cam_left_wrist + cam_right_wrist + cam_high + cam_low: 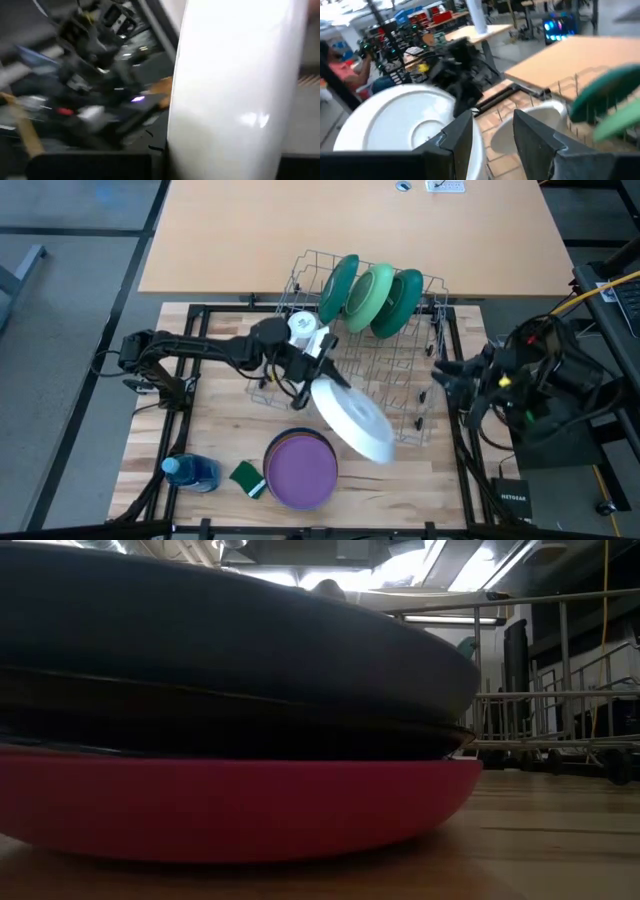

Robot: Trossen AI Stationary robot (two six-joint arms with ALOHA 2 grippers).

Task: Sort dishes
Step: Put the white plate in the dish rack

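Note:
My left gripper (318, 372) reaches from the table's left and is shut on a white plate (355, 420), held in the air between the wire rack (400, 395) and a stack of plates (300, 468) with a purple one on top. In the left wrist view the white plate (235, 90) shows broad and close up. Three green plates (372, 298) stand on edge in the rack's far part. My right gripper (438, 375) moves at the rack's right side, open (492, 117), with nothing between its fingers. My left gripper pinches the white plate's rim (325, 388) between its two fingers, which come about level from the table's left. The plate juts out beyond the fingers toward the near right, tilted, lifted clear of the table and the stack.
A white mug (303, 328) sits in the rack's left part beside my left gripper. A green sponge (245, 477) and a blue bottle (190, 470) lie near the front left. In the low view the stack (230, 810) fills the foreground. A second tabletop (350, 230) lies beyond the rack.

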